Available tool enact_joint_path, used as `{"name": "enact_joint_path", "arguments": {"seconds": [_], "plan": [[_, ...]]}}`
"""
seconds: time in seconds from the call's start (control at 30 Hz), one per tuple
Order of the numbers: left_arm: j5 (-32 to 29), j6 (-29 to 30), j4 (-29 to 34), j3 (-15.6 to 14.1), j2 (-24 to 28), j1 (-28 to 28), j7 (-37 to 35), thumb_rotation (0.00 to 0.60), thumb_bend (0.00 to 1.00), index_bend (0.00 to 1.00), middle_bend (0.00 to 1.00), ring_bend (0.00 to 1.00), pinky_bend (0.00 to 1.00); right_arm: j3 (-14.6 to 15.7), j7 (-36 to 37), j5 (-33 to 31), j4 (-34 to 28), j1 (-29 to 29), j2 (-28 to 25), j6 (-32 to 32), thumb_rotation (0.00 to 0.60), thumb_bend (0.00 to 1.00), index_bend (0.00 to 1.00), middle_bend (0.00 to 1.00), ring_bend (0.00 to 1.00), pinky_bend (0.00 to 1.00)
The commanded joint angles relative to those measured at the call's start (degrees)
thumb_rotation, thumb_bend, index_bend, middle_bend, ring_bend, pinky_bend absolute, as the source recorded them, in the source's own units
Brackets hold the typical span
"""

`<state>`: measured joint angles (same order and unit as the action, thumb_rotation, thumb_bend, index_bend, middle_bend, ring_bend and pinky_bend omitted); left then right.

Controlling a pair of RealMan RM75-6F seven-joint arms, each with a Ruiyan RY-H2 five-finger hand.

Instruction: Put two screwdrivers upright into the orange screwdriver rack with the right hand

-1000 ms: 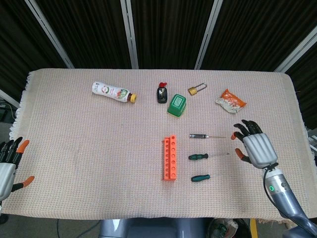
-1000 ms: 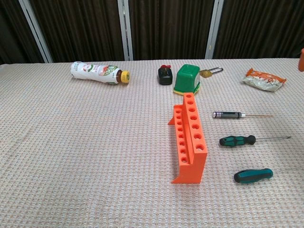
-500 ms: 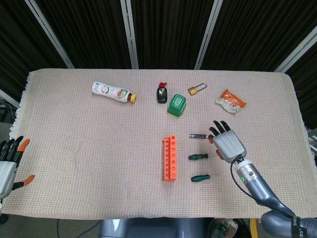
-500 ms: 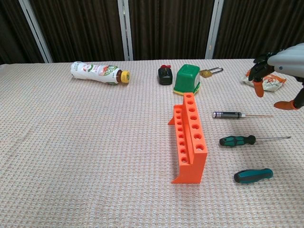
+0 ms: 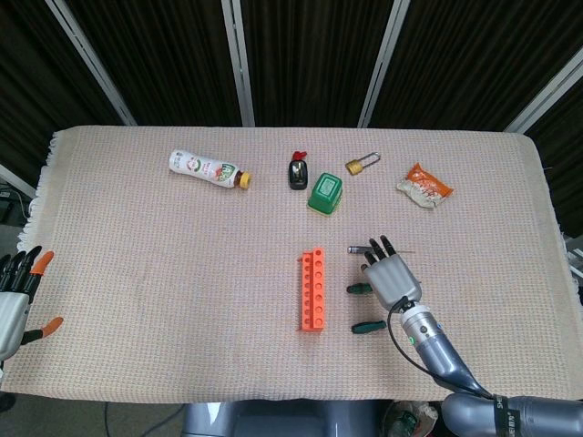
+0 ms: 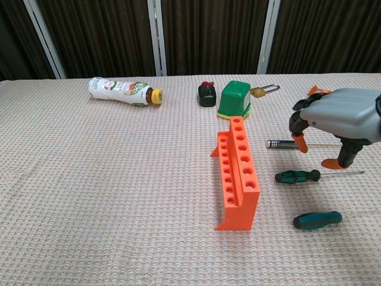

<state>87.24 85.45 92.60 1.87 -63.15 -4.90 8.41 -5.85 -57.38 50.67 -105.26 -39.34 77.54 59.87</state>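
Observation:
The orange screwdriver rack stands on the mat with its holes all vacant. Three screwdrivers lie to its right: a slim black-and-silver one, a green-and-black one, and a short teal one. My right hand hovers open above the two farther screwdrivers, fingers spread and pointing down, holding nothing. My left hand rests open above the mat's left edge.
Along the back of the mat lie a white bottle, a small black bottle, a green box, a brass padlock and an orange snack packet.
My right hand has swept left from the mat's right side to above the screwdrivers beside the rack. The screwdrivers and rack have not moved.

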Motion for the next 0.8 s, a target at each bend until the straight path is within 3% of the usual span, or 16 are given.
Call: {"name": "enact_joint_path", "arguments": {"seconds": [0.03, 0.37, 0.8], "plan": [[-0.1, -0.1, 0.0, 0.0, 0.1, -0.1, -0.1, 0.600, 0.09, 0.06, 0.00, 0.00, 0.00, 0.6, -1.0, -2.4, 0.9, -1.4, 2.0, 0.4, 0.600, 0.21, 0.45, 0.19, 0.00, 0.04], [-0.5, -0.4, -0.2, 0.0, 0.0, -0.1, -0.3, 0.600, 0.09, 0.06, 0.00, 0.00, 0.00, -0.5, 1.3, -8.8, 4.1, -4.7, 5.2, -0.5, 0.600, 0.17, 0.47, 0.19, 0.00, 0.04], [-1.1, -1.1, -0.4, 0.0, -0.1, -0.4, -0.2, 0.600, 0.09, 0.06, 0.00, 0.00, 0.00, 0.7, 2.8, -13.1, 8.3, -7.7, 8.8, -1.3, 0.600, 0.17, 0.47, 0.19, 0.00, 0.04]]}}
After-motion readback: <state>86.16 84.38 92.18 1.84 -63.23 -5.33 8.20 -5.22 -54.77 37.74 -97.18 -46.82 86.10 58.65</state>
